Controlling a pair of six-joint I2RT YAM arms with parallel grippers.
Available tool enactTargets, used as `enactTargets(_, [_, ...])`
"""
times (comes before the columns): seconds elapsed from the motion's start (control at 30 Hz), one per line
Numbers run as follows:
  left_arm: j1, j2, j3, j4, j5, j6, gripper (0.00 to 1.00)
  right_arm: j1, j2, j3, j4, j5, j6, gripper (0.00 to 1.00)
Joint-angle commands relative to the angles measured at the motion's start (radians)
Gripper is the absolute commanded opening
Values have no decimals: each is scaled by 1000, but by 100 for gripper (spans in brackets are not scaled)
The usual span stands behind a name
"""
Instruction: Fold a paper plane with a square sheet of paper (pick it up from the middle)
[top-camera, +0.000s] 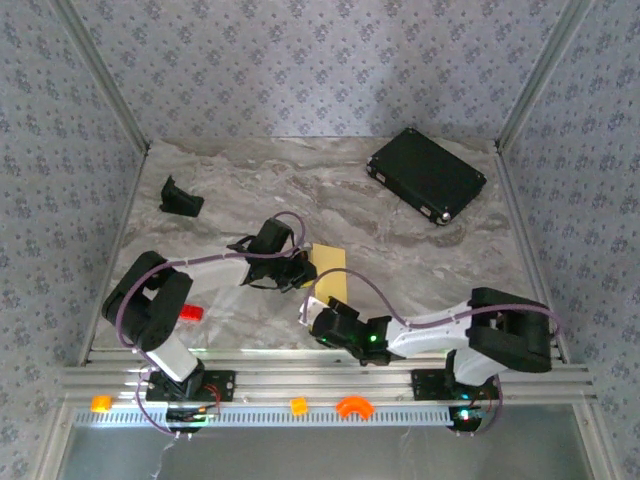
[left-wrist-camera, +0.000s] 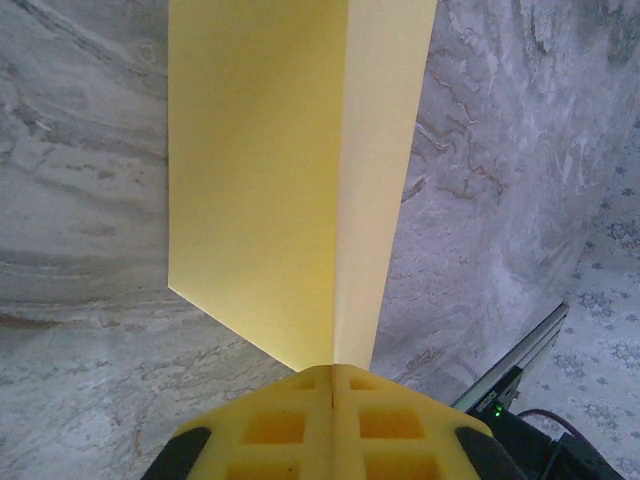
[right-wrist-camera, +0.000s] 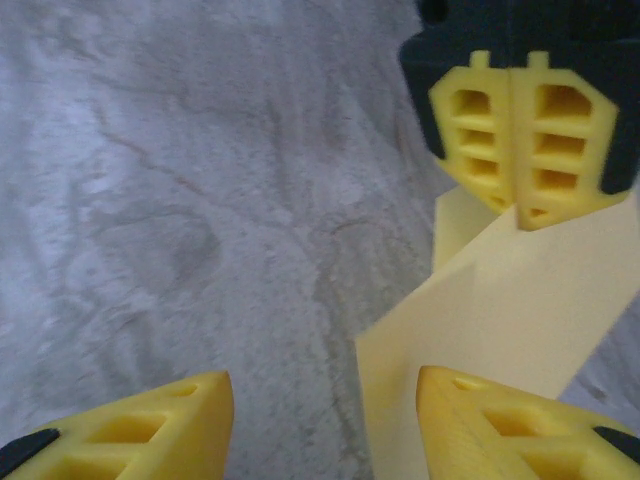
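- The left gripper (left-wrist-camera: 333, 372) is clamped tight on the crease of the square sheet of paper (left-wrist-camera: 260, 180), held mid-table.
- The right gripper (right-wrist-camera: 325, 400) stands half open, gripping nothing; the sheet's edge shows between its fingers.

**Soft, flat light; one view blurred**

From above the light is even and a little hazy, leaving only faint shadows under the arms on the marble tabletop (top-camera: 420, 255). At the left wrist the sheet of paper (left-wrist-camera: 260, 180) looks crisp, one flap paler. At the right wrist everything is soft, the right claw (right-wrist-camera: 325, 385) out of focus.
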Motion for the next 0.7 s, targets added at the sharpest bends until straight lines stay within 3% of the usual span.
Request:
enactTargets(0.0, [1,-35,-3,10,3,-6,0,18,34,37,4,195,-20,53])
enactTargets(0.2, [0,-34,-4,5,-2,-3,0,20,-3,-2,7,225,13,44])
enactTargets(0.33, [-1,-31,-5,3,-1,-1,0,4,-52,-39,30,159,38,35])
enactTargets(0.67, [-5,-26,-4,6,-5,-6,0,-22,-67,-56,65,88,75,34])
